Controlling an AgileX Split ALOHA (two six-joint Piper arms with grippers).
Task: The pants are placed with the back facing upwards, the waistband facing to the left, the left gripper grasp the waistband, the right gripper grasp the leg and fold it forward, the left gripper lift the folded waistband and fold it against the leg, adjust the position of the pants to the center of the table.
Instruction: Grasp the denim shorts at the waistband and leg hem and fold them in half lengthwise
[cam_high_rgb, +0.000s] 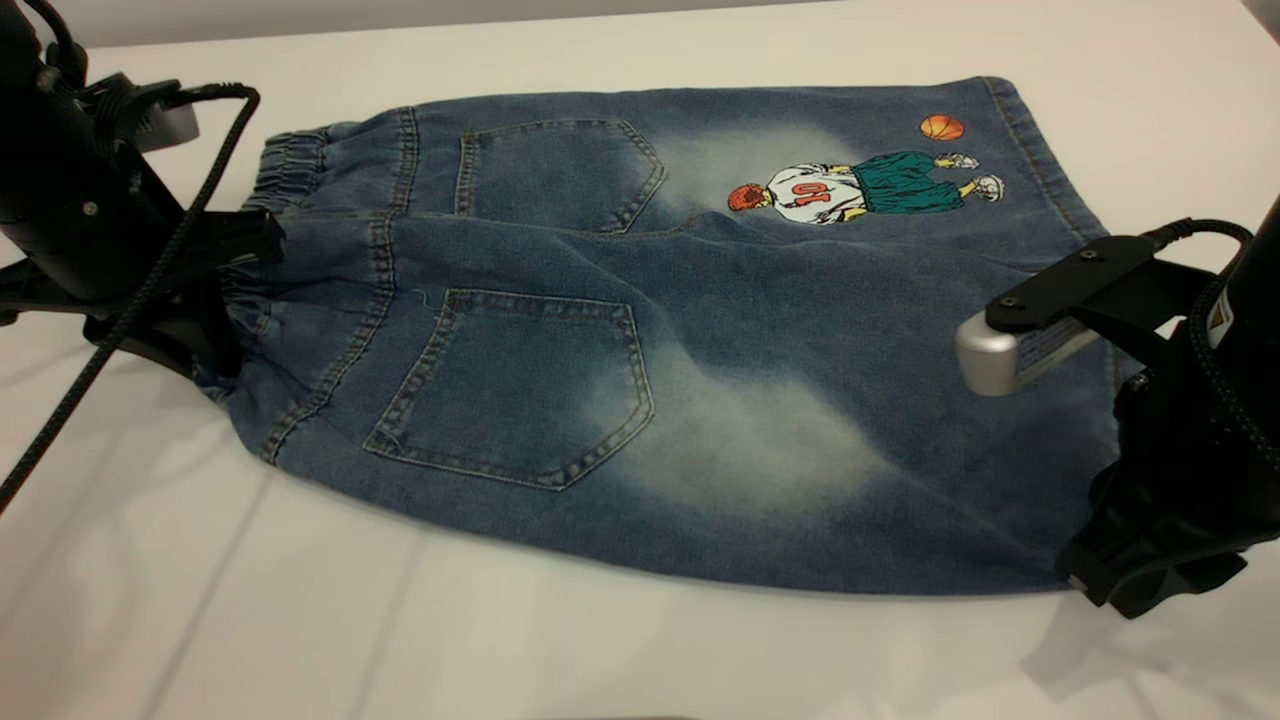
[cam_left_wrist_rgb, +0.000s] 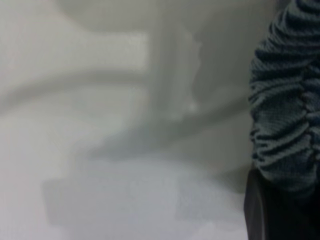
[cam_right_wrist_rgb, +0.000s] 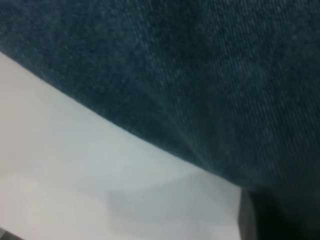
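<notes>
White table (cam_high_rgb: 700, 40) is filling the scene, and we are seeing the pants (cam_high_rgb: 700, 330) lying on it back side up, waistband (cam_high_rgb: 290, 165) toward the exterior view's left, hems toward the right. Two back pockets are showing. The basketball-player print (cam_high_rgb: 860, 188) is sitting on the far leg; the plain leg (cam_high_rgb: 760, 450) with its faded patch is lying nearer the camera.

Left gripper (cam_high_rgb: 225, 290) is sitting at the waistband's near part, black fingers on either side of the gathered denim, which is bunching up around them; we are reading it as clamped on the waistband. In the left wrist view the ruched band (cam_left_wrist_rgb: 285, 115) is running down into a dark finger (cam_left_wrist_rgb: 260, 210) at the frame edge. A braided cable (cam_high_rgb: 130, 300) is crossing in front of the left arm and blocking part of it.

Right gripper (cam_high_rgb: 1120, 575) is sitting at the near leg's hem corner, low on the table. Its wrist camera housing and black body are covering the fingers, so we cannot tell whether they are apart or together. The right wrist view is showing denim (cam_right_wrist_rgb: 200, 75) close up over pale table (cam_right_wrist_rgb: 75, 175), with a dark gripper part at the corner.
</notes>
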